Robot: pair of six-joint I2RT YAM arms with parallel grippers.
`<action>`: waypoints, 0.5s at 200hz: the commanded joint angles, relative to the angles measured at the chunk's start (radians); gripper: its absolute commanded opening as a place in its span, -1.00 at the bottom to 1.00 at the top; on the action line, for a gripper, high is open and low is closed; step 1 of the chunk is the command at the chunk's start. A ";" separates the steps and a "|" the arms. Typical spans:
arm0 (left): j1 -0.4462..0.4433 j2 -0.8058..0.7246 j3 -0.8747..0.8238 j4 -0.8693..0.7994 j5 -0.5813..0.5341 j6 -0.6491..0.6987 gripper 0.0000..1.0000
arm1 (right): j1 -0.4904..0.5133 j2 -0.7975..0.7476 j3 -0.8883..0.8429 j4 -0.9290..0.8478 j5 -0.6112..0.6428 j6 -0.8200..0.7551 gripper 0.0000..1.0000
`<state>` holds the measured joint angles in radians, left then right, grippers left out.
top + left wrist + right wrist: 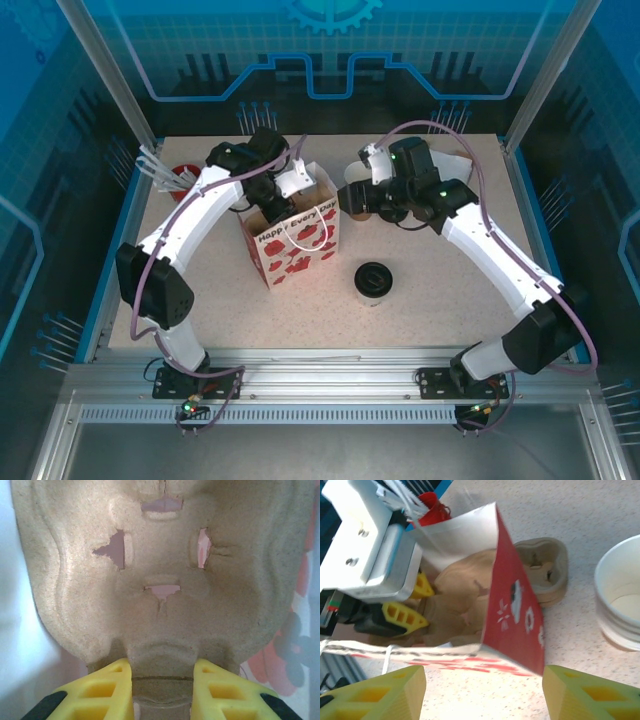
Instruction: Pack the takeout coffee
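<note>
Takeout coffee (373, 281), a small pale paper cup under a round black plastic lid, is standing upright on the speckled desk (450, 310), just right of the white paper gift bag printed with red poppies (295, 235) and apart from it. The left hand (162, 667) is reaching down into the bag's open top, its yellow fingers gripping the edge of a brown moulded-pulp cup carrier (160, 580). The right hand (484, 672) is hovering over the bag's right side, fingers spread wide, holding nothing.

Speckled tabletop (430, 320), blue printed walls (330, 40), alu frame (320, 385); prob. even light.
</note>
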<state>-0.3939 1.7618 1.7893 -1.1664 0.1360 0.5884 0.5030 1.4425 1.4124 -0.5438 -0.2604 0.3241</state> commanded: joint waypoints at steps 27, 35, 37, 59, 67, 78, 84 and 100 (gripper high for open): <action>0.009 0.013 0.017 -0.038 0.032 -0.012 -0.46 | 0.065 -0.093 -0.137 0.119 -0.166 0.123 0.37; 0.009 0.014 0.017 -0.037 0.030 -0.011 -0.46 | 0.077 -0.090 -0.149 0.130 -0.179 0.137 0.37; 0.010 0.014 0.016 -0.036 0.030 -0.012 -0.46 | 0.081 -0.088 -0.152 0.133 -0.181 0.140 0.37; 0.009 0.014 0.020 -0.029 0.027 -0.013 -0.46 | 0.110 -0.055 -0.163 0.153 -0.213 0.159 0.29; 0.009 0.014 0.020 -0.025 0.025 -0.015 -0.47 | 0.116 -0.048 -0.171 0.166 -0.228 0.170 0.18; 0.009 0.016 0.020 -0.024 0.022 -0.015 -0.47 | 0.125 -0.043 -0.183 0.184 -0.243 0.182 -0.05; 0.009 0.015 0.018 -0.024 0.021 -0.014 -0.47 | 0.127 -0.044 -0.188 0.185 -0.247 0.184 -0.18; 0.011 0.016 0.017 -0.024 0.014 -0.012 -0.47 | 0.127 -0.059 -0.205 0.176 -0.241 0.178 -0.51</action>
<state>-0.3897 1.7668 1.7939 -1.1770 0.1387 0.5785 0.6174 1.3884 1.2346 -0.3996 -0.4606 0.4835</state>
